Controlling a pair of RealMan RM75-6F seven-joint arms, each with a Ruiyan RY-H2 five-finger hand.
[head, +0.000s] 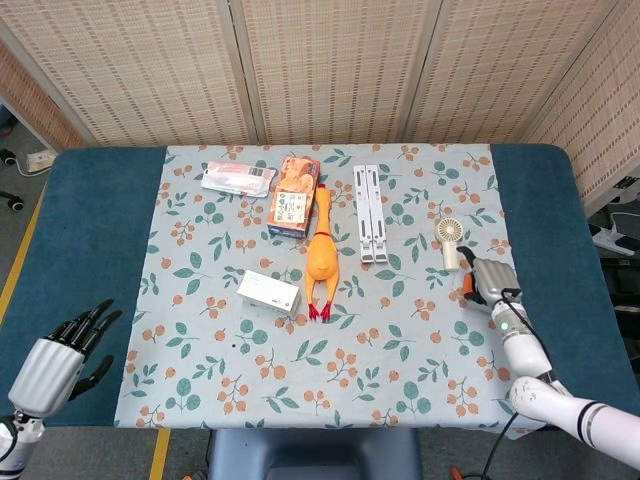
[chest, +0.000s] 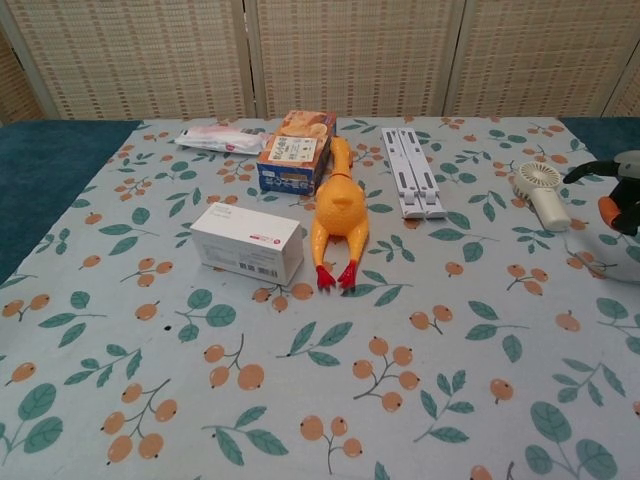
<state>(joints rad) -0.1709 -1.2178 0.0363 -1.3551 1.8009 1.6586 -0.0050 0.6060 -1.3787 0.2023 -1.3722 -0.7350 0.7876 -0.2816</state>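
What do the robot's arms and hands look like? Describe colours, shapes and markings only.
Both hands have pale grey, shell-like backs with black fingers. The left hand sits on a light grey wrist. The right hand shows an orange patch at its side; its forearm is a slim white tube with a small green light, ending in a white segment with a dark band.

A staged test room: woven screens (head: 330, 70) behind a table (head: 90, 220) with patterned cloth (head: 330, 380).

Woven reed screens (head: 330, 70) stand behind a blue table (head: 85, 230) with floral cloth (head: 400, 350).
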